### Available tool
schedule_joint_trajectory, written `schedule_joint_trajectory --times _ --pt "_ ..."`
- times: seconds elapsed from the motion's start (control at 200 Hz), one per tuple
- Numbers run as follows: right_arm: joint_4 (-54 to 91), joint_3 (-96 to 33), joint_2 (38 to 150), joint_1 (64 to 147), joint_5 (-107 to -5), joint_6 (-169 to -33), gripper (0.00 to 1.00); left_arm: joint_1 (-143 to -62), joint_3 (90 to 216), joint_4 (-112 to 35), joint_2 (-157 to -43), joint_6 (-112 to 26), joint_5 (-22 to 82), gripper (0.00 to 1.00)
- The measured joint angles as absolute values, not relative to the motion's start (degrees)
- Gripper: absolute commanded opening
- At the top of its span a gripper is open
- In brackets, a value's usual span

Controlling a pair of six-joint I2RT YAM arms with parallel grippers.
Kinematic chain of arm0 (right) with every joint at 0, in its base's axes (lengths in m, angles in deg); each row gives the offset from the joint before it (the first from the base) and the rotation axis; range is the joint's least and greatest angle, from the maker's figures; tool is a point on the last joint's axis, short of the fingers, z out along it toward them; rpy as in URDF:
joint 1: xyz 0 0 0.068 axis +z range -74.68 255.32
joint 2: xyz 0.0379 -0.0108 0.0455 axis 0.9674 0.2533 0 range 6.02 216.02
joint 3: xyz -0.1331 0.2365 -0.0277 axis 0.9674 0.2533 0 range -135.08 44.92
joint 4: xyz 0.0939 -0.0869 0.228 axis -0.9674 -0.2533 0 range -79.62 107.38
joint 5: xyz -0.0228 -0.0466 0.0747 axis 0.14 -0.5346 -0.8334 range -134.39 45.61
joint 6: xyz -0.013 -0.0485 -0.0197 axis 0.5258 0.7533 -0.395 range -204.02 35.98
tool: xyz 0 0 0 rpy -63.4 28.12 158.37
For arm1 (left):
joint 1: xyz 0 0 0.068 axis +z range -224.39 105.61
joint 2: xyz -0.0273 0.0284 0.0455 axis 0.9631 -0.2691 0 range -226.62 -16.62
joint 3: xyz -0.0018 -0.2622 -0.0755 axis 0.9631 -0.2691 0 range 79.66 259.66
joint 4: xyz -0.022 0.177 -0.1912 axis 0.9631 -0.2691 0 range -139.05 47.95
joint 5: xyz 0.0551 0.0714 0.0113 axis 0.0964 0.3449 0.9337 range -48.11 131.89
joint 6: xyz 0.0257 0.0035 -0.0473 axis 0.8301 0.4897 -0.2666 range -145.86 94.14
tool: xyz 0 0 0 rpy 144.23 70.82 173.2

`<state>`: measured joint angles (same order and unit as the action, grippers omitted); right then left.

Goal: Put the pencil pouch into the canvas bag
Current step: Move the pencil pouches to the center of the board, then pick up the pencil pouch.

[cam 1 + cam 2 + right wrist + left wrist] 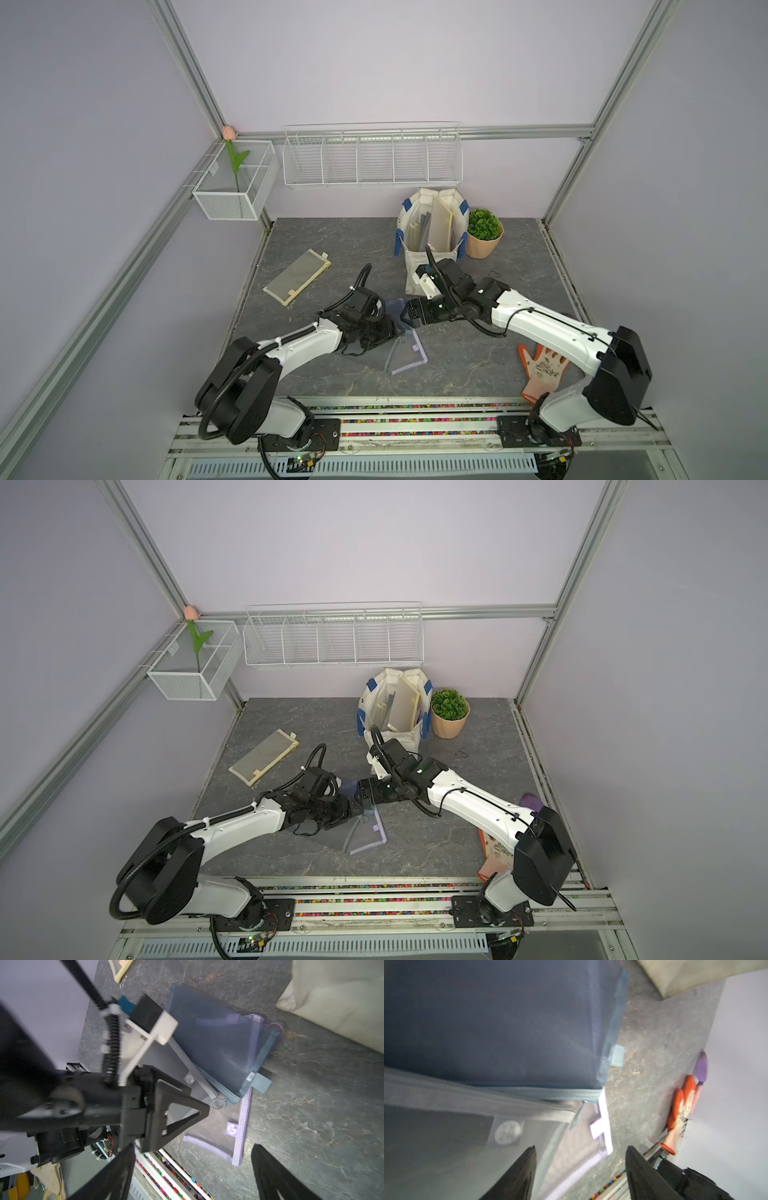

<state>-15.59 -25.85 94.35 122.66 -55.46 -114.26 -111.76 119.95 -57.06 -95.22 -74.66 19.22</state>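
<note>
stage: pre-grasp | left tool [581,1148]: released, low over the stack | right tool [193,1147]: released, empty, opposite | blue mesh pencil pouch [218,1043]: front-centre of surface [332,249], partly under grey pouch [172,1064] and atop purple pouch [218,1126], between both tools | canvas bag [426,199]: toward back edge, right arm likely nearer

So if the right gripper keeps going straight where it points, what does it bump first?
Probably the purple-edged pouch lying just ahead of the right gripper; the left gripper sits close beside that line, depth unclear.
</note>
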Motion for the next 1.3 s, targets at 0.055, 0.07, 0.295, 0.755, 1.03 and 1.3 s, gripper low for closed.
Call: schedule_joint_trajectory --times 0.055,0.07,0.295,0.755,1.03,1.3 --pt "-15.33 -26.81 96.73 122.79 -56.99 -114.19 0.89 -111.14 119.99 -58.83 -91.99 -74.66 18.96 0.7" --pt "-15.26 -27.22 97.52 122.87 -57.45 -114.1 0.89 -110.92 119.99 -59.46 -91.2 -74.61 18.89 0.7" --pt "-14.5 -38.61 111.47 125.93 -64.55 -111.18 0.89 -103.41 114.64 -68.99 -75.66 -76.99 21.58 0.71" --pt "-14.47 -48.38 130.31 125.78 -65.12 -107.5 0.89 -96.3 95.51 -72.08 -53.28 -91.7 22.17 0.72" --pt "-13.86 -50.41 130.9 125.54 -65.88 -105.84 0.96 -94.95 91.08 -63.07 -55.88 -98.55 24.55 0.71" --pt "-8.01 -44.38 129.43 125.23 -69.73 -106.32 0.85 -94.9 89.41 -46.9 -65.35 -100.73 25.14 0.7"
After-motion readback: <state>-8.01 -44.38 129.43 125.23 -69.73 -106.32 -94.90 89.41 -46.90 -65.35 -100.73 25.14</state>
